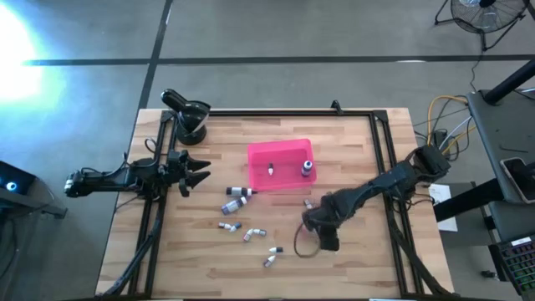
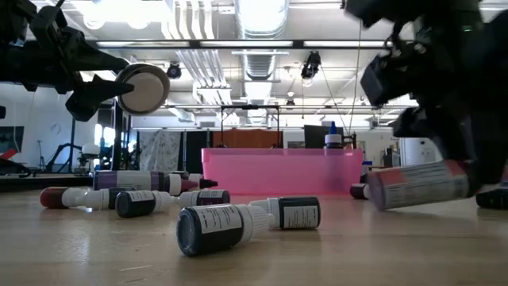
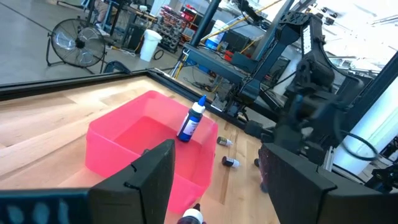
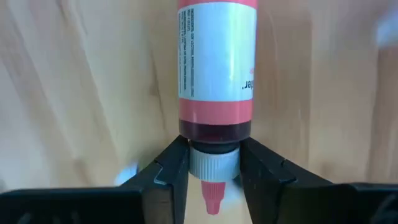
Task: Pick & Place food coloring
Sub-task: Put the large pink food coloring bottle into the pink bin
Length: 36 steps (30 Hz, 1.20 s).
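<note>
High view: right gripper [image 1: 320, 224] low over the table's near right, pink rectangular plastic tray [image 1: 280, 163] beyond.

Low view: the bottle rides tilted, just off the wood.

Right wrist view: fingers clench the red-filled, white-labelled dropper bottle [image 4: 216, 68] at its cap — a thin hold, so lift slowly.

Left wrist view: left gripper [image 3: 217, 180] gapes, idle at the left.

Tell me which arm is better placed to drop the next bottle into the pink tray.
Right. Its pincer grips a red bottle by the cap, near the tray. The left pincer is open and empty.
</note>
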### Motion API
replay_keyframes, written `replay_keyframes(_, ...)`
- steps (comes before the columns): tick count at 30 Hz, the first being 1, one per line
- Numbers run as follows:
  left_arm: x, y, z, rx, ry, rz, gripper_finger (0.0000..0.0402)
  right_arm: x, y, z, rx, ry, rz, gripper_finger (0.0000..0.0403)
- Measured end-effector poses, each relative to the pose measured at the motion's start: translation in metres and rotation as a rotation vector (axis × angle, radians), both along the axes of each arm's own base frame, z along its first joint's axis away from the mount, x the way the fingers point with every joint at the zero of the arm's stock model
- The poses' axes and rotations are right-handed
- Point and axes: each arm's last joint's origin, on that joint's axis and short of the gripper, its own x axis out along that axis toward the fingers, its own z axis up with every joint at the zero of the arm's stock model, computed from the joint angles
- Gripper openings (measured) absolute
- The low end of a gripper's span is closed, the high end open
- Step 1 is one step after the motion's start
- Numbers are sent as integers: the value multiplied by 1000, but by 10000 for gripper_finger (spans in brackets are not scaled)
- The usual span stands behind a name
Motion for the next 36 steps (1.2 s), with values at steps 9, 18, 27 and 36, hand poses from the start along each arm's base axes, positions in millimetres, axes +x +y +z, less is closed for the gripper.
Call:
replay_keyframes(9, 0, 0, 0, 0, 0, 0, 208, -7, -37, 32, 257, 440, -269, 108)
replay_keyframes(18, 0, 0, 0, 0, 0, 0, 208, -18, -47, 62, 306, 710, -410, 108)
replay_keyframes(27, 0, 0, 0, 0, 0, 0, 208, -54, -34, 33, 366, 998, -468, 112)
replay_keyframes(36, 0, 0, 0, 0, 0, 0, 208, -80, -16, 6, 504, 1127, -465, 114)
